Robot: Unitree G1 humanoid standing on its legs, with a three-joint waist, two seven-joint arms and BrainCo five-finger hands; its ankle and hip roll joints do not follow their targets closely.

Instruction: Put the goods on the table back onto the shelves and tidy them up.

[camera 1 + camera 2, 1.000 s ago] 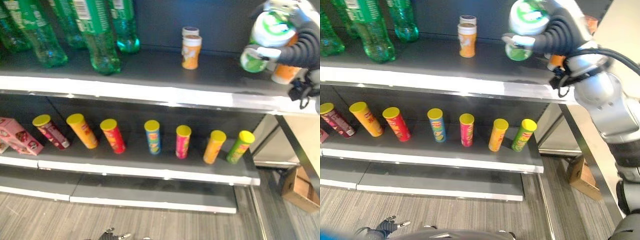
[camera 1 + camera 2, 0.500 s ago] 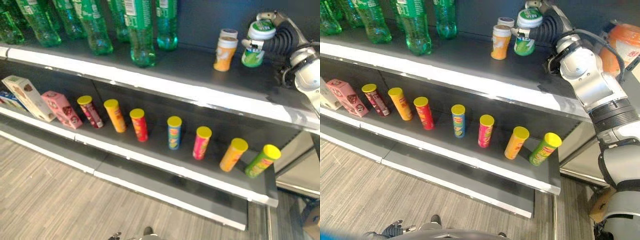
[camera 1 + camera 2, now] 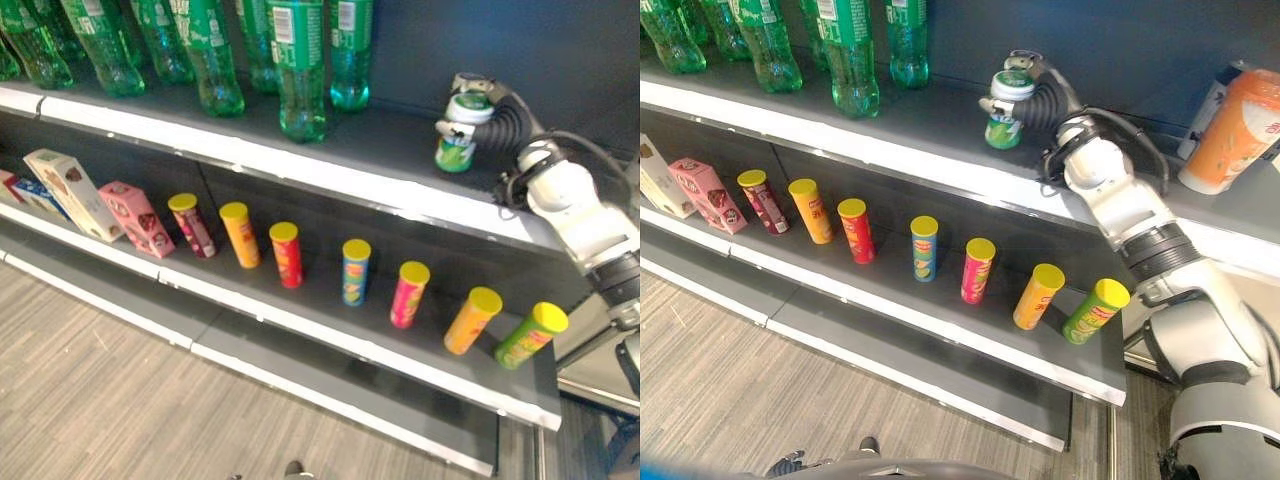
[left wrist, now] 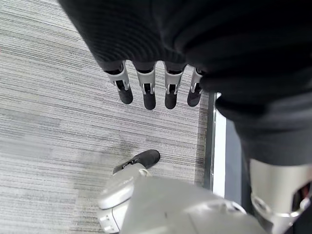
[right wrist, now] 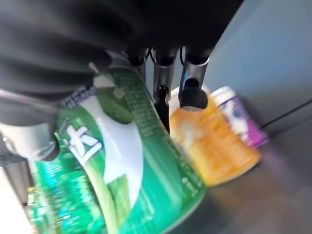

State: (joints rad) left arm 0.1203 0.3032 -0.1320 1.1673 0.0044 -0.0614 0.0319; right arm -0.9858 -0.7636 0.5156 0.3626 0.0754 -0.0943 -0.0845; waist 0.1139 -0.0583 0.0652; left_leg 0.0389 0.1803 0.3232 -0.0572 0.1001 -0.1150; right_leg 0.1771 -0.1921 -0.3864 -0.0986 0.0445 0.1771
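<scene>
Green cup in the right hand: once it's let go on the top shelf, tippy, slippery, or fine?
Probably a bit tippy: the green cup looks taller than wide and narrows toward its base. Its glossy wrap may slip in the right hand. The orange cup stands close beside it, so a nudge could likely knock that too.

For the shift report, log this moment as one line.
right hand: shut on green cup | cup: over top shelf | left hand: open, idle
</scene>
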